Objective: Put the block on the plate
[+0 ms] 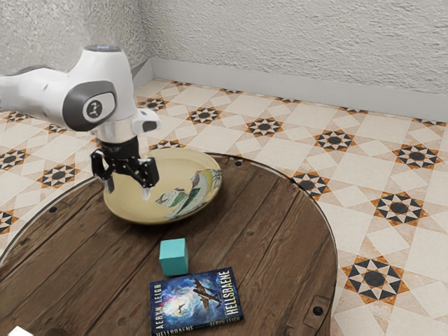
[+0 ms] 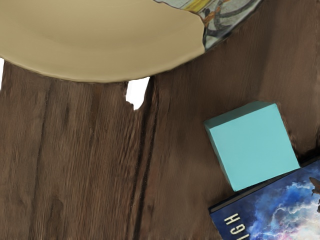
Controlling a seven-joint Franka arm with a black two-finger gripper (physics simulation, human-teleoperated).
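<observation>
My gripper (image 1: 127, 193) hangs over the left part of the plate in the exterior view, its two fingers spread wide with nothing between them. The plate (image 1: 133, 210) is a shallow yellowish dish with a painted patch, lying on the wooden table. A turquoise block (image 1: 173, 257) rests on the table between the plate and a book, apart from the plate. In the wrist view the block (image 2: 255, 147) is beside the book's edge, and the plain rim of the plate (image 2: 100, 65) curves past it.
A dark blue book (image 1: 196, 301) lies flat right beside the block. The round wooden table (image 1: 280, 252) has a metal-banded edge. A small white object (image 1: 20, 332) shows at the exterior view's lower left corner. Behind the table are a tiled floor and a white wall.
</observation>
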